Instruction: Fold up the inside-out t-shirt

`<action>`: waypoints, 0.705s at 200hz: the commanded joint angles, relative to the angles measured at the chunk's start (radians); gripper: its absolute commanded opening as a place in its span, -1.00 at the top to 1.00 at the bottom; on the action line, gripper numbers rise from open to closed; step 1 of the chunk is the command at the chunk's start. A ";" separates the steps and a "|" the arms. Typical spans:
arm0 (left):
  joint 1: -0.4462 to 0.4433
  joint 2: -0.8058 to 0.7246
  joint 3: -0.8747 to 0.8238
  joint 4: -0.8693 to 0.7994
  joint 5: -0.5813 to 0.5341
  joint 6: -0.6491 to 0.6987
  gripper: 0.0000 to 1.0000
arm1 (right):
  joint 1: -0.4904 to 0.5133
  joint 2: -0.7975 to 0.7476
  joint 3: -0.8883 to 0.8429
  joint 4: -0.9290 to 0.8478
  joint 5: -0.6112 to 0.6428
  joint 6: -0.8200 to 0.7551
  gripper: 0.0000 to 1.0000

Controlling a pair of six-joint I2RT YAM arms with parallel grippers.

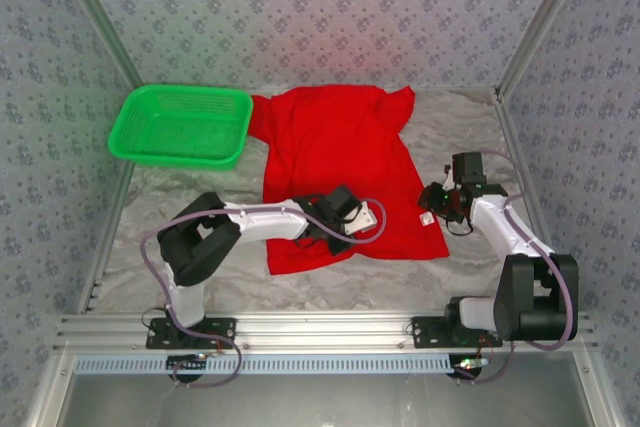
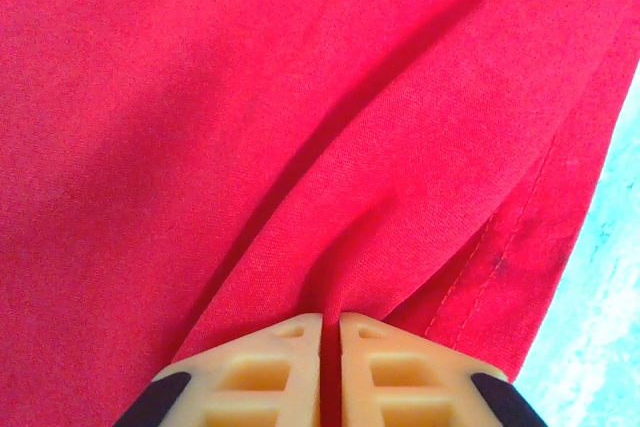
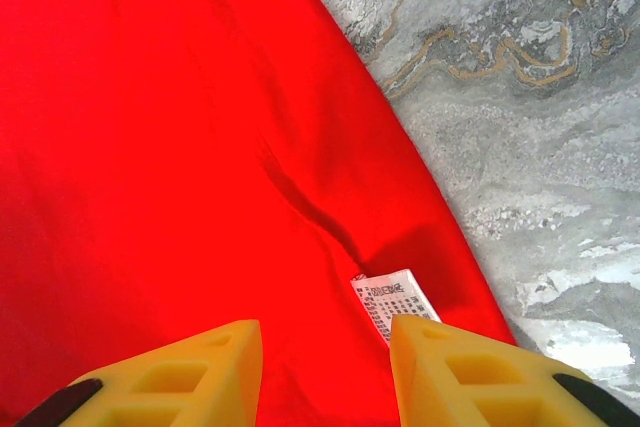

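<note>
Here the inside-out t-shirt (image 1: 340, 147) lies spread, plain red, across the marbled tabletop (image 1: 470, 137), beside a green basket (image 1: 178, 158); the left gripper (image 2: 331, 332) has its jaws clenched on a raised fold near the hem; the right gripper (image 3: 325, 337) hangs with jaws parted over the shirt's edge, beside the white tag (image 3: 393, 305).

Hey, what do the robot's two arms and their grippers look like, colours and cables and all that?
The left arm and right arm have white links, black joints and bases, each with a looping mauve cable. The left gripper has cream fingers, the right gripper yellow; both blocky, with moulded rectangular pockets and black bases.
</note>
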 commanded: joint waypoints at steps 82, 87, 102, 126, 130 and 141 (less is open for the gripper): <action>0.023 -0.017 0.037 -0.022 0.086 -0.017 0.84 | -0.005 -0.024 -0.007 -0.014 -0.012 -0.029 0.19; 0.024 -0.015 0.039 -0.025 0.087 -0.017 0.82 | -0.005 -0.024 -0.007 -0.015 -0.013 -0.029 0.19; 0.025 -0.008 0.046 -0.035 0.083 -0.013 0.81 | -0.005 -0.025 -0.007 -0.016 -0.014 -0.030 0.19; 0.029 -0.006 0.051 -0.038 0.088 -0.016 0.81 | -0.005 -0.028 -0.008 -0.018 -0.013 -0.030 0.19; 0.029 -0.007 0.050 -0.037 0.093 -0.018 0.80 | -0.005 -0.028 -0.008 -0.018 -0.014 -0.031 0.19; 0.031 -0.008 0.051 -0.033 0.105 -0.023 0.78 | -0.005 -0.030 -0.008 -0.018 -0.014 -0.030 0.19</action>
